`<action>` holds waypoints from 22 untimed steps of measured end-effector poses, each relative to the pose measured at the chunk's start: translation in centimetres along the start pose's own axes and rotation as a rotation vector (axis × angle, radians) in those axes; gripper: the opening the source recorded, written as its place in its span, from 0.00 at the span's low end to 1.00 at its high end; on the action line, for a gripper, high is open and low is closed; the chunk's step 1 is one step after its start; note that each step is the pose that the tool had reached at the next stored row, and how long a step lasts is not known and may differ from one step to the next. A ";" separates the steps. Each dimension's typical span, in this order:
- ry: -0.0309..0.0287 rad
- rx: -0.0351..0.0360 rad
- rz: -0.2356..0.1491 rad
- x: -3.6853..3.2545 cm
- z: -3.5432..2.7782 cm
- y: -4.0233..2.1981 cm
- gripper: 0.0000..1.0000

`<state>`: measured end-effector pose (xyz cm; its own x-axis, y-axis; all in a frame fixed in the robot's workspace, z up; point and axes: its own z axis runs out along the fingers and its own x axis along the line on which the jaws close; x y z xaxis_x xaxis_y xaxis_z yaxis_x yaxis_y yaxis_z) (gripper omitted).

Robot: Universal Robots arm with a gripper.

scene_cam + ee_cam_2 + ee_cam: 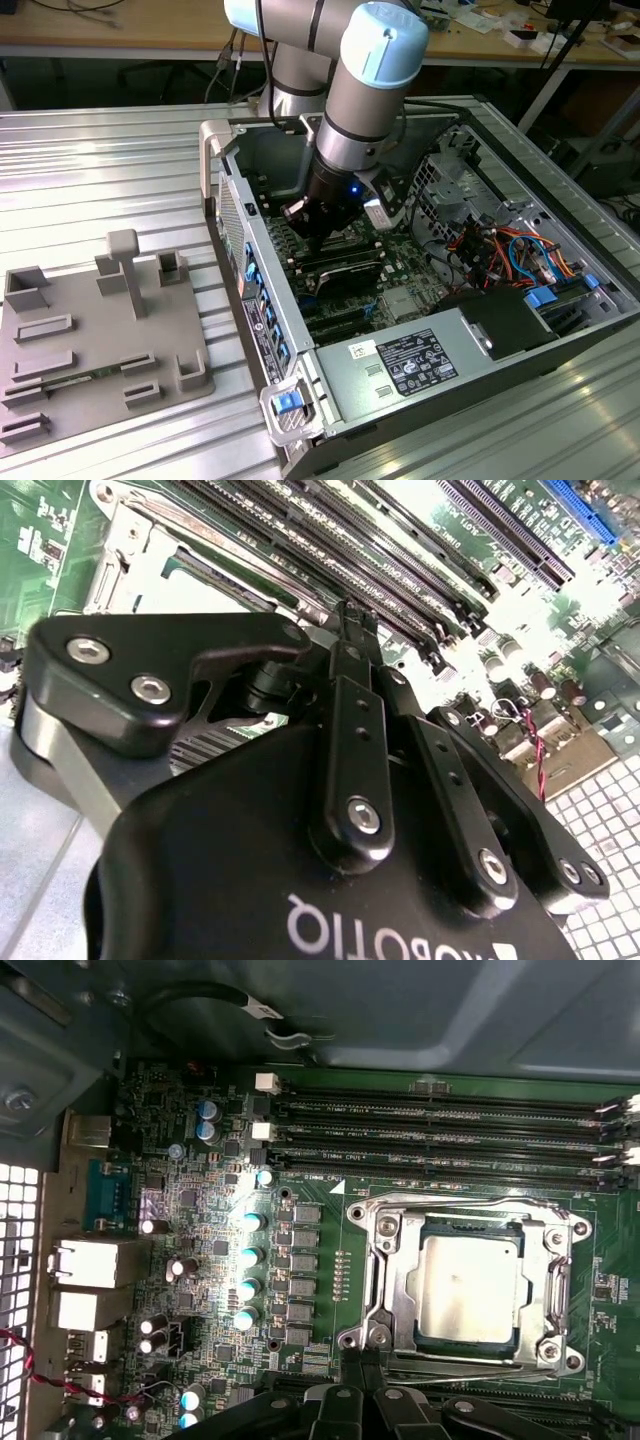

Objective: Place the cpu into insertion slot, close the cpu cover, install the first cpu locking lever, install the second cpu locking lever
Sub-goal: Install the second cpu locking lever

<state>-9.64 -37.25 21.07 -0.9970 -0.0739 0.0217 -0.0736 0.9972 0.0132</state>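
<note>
Already the cpu (468,1288) lay flat in the insertion slot (375,1290), its silvery-tan face showing through the window of the cpu cover (400,1260), which lay down over it in the first wrist view. Left of the socket stood rows of capacitors (247,1285), and beyond it ran the long black memory slots (440,1125). The gripper (352,620) hung just beside the socket with its fingers drawn together and nothing between them. I judged the chip light, stiff and fragile, best held by its edges, and the thin cover springy, best pushed on its metal frame. In the exterior view the arm (365,90) reached down into the open computer case (240,230).
</note>
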 end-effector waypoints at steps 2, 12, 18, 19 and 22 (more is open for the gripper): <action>-0.0015 0.0003 -0.003 0.03 0.00 0.00 0.11; -0.0025 -0.0034 -0.004 0.25 0.06 0.03 0.11; -0.0030 -0.0109 -0.005 0.23 0.07 0.13 0.11; -0.0032 -0.0126 -0.005 0.23 0.08 0.15 0.11; -0.0032 -0.0155 -0.005 0.24 0.11 0.16 0.11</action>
<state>-9.89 -37.11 20.97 -0.9967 -0.0785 0.0183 -0.0780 0.9965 0.0288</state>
